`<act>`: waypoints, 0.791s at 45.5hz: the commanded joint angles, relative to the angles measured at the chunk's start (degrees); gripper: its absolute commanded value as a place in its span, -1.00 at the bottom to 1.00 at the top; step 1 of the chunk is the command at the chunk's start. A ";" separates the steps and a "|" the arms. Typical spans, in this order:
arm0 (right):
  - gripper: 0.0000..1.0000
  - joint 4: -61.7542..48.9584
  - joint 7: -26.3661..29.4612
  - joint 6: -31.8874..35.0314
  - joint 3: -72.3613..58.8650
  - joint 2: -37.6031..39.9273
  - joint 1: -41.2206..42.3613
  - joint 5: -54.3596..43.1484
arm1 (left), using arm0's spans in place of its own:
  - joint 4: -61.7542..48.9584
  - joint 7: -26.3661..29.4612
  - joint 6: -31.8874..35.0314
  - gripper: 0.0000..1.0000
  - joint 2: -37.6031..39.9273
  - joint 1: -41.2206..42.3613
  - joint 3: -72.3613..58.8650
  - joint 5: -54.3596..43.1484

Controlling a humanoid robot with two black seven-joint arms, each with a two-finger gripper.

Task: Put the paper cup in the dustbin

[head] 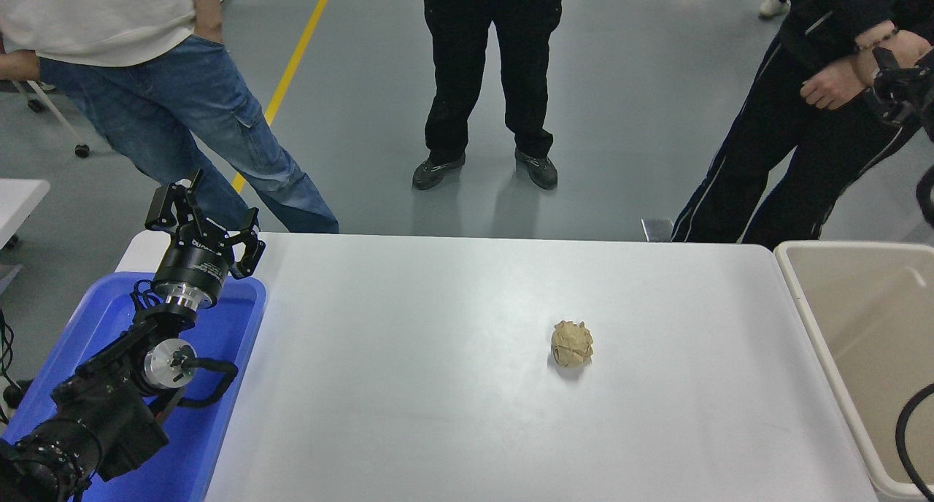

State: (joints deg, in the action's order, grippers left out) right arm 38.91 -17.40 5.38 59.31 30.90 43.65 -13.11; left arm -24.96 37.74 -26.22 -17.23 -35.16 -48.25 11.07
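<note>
The paper cup is not in view. The beige dustbin [803, 319] stands at the table's right end, and the part of its inside that shows holds nothing. My right arm comes in at the right edge, high over the dustbin, and only a black part of the right gripper [901, 90] shows, in front of a person's hands. My left gripper [204, 214] is parked open and empty at the lower left, above a blue bin.
A crumpled tan paper ball [572, 344] lies on the white table [438, 414], right of its middle. The blue bin [219, 341] stands at the left end. Three people stand at the far side. A black cable [908, 429] loops over the dustbin at the lower right.
</note>
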 commanded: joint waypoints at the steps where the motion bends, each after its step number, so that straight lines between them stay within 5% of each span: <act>1: 0.99 3.02 -2.29 0.94 0.99 -4.00 -8.31 -0.25 | 0.00 -0.03 0.03 1.00 0.00 0.00 0.00 0.00; 36: 0.99 2.66 -5.45 0.94 1.07 -8.40 -14.64 -1.57 | 0.00 0.06 0.03 1.00 0.00 0.00 0.00 0.00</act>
State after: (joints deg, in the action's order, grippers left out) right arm 41.62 -22.06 6.24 60.25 23.16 30.32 -14.62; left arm -24.96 37.76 -26.19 -17.23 -35.16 -48.25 11.08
